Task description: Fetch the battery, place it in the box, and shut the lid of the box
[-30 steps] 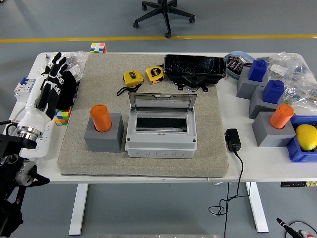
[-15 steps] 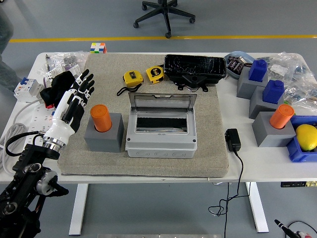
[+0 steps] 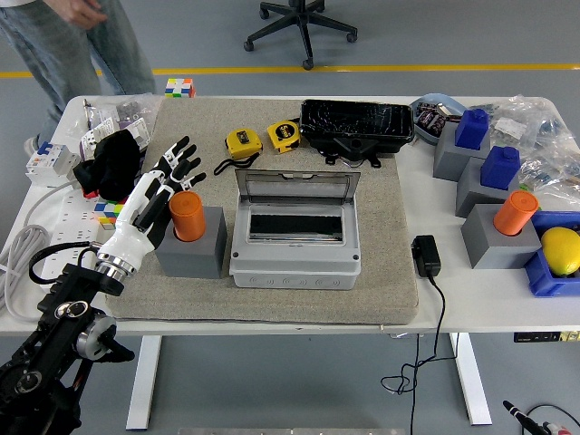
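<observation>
An orange cylindrical battery (image 3: 188, 216) stands upright in a grey block (image 3: 192, 246) on the beige mat. My left hand (image 3: 165, 181) is just left of the battery, fingers spread and holding nothing, its fingertips (image 3: 186, 154) reaching past the battery's top. To the right of the block sits the grey box (image 3: 293, 244) with its lid (image 3: 297, 188) standing open at the back. A second orange battery (image 3: 515, 212) stands in another grey block (image 3: 497, 241) at the far right. My right arm is out of view but for the gripper's tip at the bottom right corner.
Two yellow tape measures (image 3: 263, 138) and a black tray (image 3: 356, 122) lie behind the box. A black adapter (image 3: 426, 255) with cable lies right of the mat. Blue cylinders on grey blocks (image 3: 476, 161), a blue bin holding a lemon (image 3: 561, 250), and clutter at left. A person (image 3: 86, 45) stands at far left.
My left hand has swept right from the table's left edge across the mat to the orange battery. A person has walked into view at the top left.
</observation>
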`<state>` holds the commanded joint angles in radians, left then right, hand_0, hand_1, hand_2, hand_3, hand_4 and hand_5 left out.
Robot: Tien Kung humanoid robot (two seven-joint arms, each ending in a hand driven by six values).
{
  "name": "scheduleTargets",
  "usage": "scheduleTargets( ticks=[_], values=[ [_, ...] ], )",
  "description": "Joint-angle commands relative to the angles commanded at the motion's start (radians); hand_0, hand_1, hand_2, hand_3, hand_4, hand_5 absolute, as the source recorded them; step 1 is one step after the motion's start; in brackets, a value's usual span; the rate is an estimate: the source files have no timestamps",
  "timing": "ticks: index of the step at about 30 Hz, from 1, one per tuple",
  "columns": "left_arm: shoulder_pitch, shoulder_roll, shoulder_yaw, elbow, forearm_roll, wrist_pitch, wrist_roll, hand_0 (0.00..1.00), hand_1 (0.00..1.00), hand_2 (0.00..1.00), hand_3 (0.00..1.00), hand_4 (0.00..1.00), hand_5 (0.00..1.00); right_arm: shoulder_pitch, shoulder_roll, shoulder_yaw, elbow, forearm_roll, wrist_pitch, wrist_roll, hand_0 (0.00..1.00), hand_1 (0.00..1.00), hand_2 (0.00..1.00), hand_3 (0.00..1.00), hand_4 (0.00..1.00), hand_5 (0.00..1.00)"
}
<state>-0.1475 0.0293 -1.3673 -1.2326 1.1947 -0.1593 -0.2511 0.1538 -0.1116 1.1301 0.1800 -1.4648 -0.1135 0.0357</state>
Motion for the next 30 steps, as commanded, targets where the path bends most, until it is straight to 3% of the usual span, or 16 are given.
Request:
scheduleTargets(
  ticks=[8, 17, 18, 24, 25, 30],
  values=[
    [-0.005, 0.002, -0.022, 0.012, 0.068, 0.035, -0.004, 0.836, 0.928, 0.988, 0.998, 0.998, 0.524, 0.003, 0.000, -0.005, 0.000, 0.008, 0.001, 0.001, 0.895, 0.871, 0.813, 0.856, 0.998, 0.998],
    [0.010, 0.003, -0.043, 0.001, 0.141, 0.044, -0.004, 0.870, 0.941, 0.991, 0.998, 0.998, 0.496, 0.003, 0.000, 0.001, 0.000, 0.004, 0.001, 0.001, 0.895, 0.870, 0.812, 0.856, 0.998, 0.998],
    [0.013, 0.005, -0.043, -0.004, 0.146, 0.044, -0.003, 0.869, 0.950, 0.993, 0.998, 0.998, 0.420, 0.003, 0.000, 0.000, 0.000, 0.006, 0.001, 0.001, 0.895, 0.868, 0.812, 0.856, 0.998, 0.998],
    [0.019, 0.006, -0.039, -0.012, 0.165, 0.049, -0.002, 0.869, 0.950, 0.993, 0.998, 0.998, 0.420, 0.007, -0.001, -0.005, 0.000, 0.012, 0.000, 0.002, 0.895, 0.868, 0.812, 0.856, 0.998, 0.998],
    [0.020, 0.005, -0.038, -0.012, 0.166, 0.050, -0.001, 0.870, 0.948, 0.989, 0.998, 0.998, 0.275, 0.007, -0.001, -0.007, 0.000, 0.014, 0.000, 0.002, 0.895, 0.867, 0.811, 0.856, 0.998, 0.998],
    [0.026, 0.006, -0.022, -0.019, 0.162, 0.058, 0.003, 0.870, 0.948, 0.989, 0.998, 0.998, 0.275, 0.007, -0.001, -0.008, 0.000, 0.013, -0.001, 0.002, 0.895, 0.867, 0.811, 0.856, 0.998, 0.998]
  ],
)
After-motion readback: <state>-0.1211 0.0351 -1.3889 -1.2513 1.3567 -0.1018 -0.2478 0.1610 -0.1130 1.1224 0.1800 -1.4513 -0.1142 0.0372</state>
